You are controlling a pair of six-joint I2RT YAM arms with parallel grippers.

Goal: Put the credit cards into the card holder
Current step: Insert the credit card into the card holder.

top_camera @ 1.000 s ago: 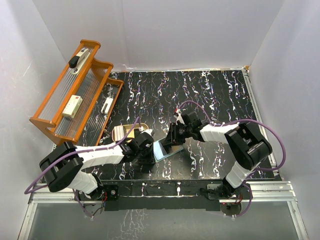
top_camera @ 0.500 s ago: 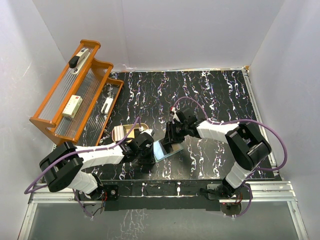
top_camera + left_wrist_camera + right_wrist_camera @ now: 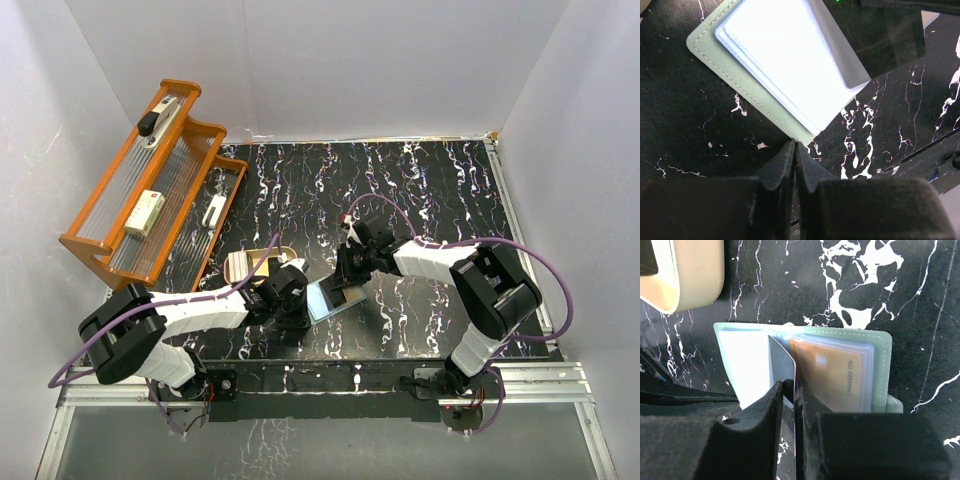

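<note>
The card holder (image 3: 324,299) lies open on the dark marbled table between the two arms. In the left wrist view its green cover (image 3: 740,75) carries pale clear sleeves. My left gripper (image 3: 794,145) is shut, its tips against the corner of the cover's edge. In the right wrist view an orange-tan credit card (image 3: 835,375) sits in a clear sleeve on the holder's right half (image 3: 882,370). My right gripper (image 3: 796,387) is shut on a grey credit card (image 3: 781,365), which stands on edge over the holder's middle fold. From above, the right gripper (image 3: 345,283) is at the holder's middle and the left gripper (image 3: 300,308) at its near left.
A tan oval dish (image 3: 250,263) lies just behind the left gripper, and shows as the dish (image 3: 690,270) in the right wrist view. An orange slatted rack (image 3: 150,190) with small items stands at the back left. White walls enclose the table.
The right gripper has shifted a little left toward the holder and its jaws have narrowed onto the grey card. The left arm and the holder have stayed put.
</note>
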